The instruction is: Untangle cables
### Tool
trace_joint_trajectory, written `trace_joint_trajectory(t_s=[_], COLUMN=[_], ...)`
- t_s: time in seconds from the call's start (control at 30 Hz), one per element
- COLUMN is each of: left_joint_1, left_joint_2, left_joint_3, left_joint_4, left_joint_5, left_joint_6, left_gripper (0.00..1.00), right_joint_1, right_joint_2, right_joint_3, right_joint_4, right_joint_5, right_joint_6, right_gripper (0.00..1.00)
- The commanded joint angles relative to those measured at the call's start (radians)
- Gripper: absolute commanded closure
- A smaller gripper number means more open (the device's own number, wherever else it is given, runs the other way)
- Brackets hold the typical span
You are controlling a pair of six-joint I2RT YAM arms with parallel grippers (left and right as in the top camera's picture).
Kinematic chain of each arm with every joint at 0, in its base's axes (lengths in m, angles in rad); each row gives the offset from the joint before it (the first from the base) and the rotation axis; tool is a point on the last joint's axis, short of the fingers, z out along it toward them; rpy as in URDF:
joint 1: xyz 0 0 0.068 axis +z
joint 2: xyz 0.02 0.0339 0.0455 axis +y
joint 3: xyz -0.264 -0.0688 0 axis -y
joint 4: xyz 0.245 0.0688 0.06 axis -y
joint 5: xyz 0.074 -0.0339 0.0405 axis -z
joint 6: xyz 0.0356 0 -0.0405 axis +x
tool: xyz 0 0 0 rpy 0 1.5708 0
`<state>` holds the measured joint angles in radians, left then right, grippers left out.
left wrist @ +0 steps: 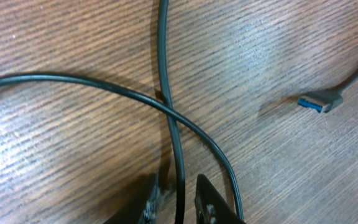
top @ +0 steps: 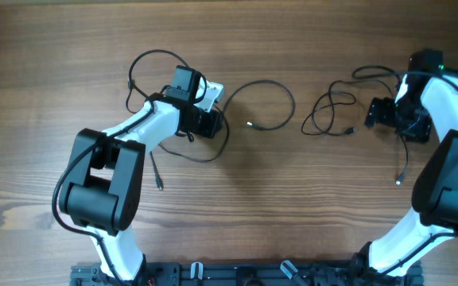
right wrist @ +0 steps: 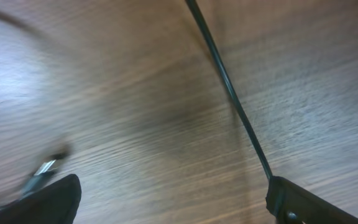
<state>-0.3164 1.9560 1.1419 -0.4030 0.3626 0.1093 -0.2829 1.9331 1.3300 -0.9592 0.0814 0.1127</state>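
Two thin black cables lie apart on the wooden table. The left cable (top: 283, 89) makes a wide loop that ends in a small plug (top: 250, 125). My left gripper (top: 213, 123) is at its near end. In the left wrist view the fingers (left wrist: 178, 190) are partly open around one strand (left wrist: 164, 74), and a second strand (left wrist: 104, 86) crosses it. A blue-tipped plug (left wrist: 319, 102) lies to the right. The right cable (top: 331, 111) is a loose bunch. My right gripper (top: 372, 115) sits beside it, open and empty (right wrist: 173, 193). One strand (right wrist: 229, 93) runs to its right finger.
Thicker black arm cables (top: 404, 159) arc behind the left arm (top: 145, 67) and hang by the right arm. A blurred plug end (right wrist: 42, 169) lies by the right gripper's left finger. Both arm bases stand at the table's front edge.
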Motion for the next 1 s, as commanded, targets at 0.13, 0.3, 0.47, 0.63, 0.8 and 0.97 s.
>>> trace_joint_trajectory(t_s=[0.13, 0.3, 0.47, 0.63, 0.8, 0.97], left_joint_1=[-0.003, -0.003, -0.003, -0.003, -0.003, -0.003], left_joint_2=[0.017, 0.017, 0.017, 0.017, 0.017, 0.017], left_joint_3=[-0.01, -0.01, -0.01, -0.01, -0.01, -0.01], left_joint_4=[-0.035, -0.035, -0.035, -0.035, -0.017, -0.004], left_joint_5=[-0.012, -0.012, -0.011, -0.012, -0.012, -0.012], left_joint_6=[-0.021, -0.021, -0.022, -0.021, -0.021, -0.021], left_gripper=[0.8, 0.8, 0.8, 0.8, 0.77, 0.76], right_joint_1=[-0.037, -0.038, -0.062, -0.202, -0.295, -0.293], right_joint_2=[-0.007, -0.051, -0.145, -0.136, -0.136, -0.136], right_joint_3=[-0.146, -0.06, -0.024, -0.084, -0.128, -0.263], right_joint_4=[0.081, -0.001, 0.022, 0.094, 0.13, 0.217], right_joint_5=[0.062, 0.004, 0.008, -0.054, -0.319, -0.317], right_joint_6=[0.042, 0.04, -0.032, -0.112, -0.218, -0.184], right_gripper=[0.01, 0.01, 0.01, 0.04, 0.13, 0.2])
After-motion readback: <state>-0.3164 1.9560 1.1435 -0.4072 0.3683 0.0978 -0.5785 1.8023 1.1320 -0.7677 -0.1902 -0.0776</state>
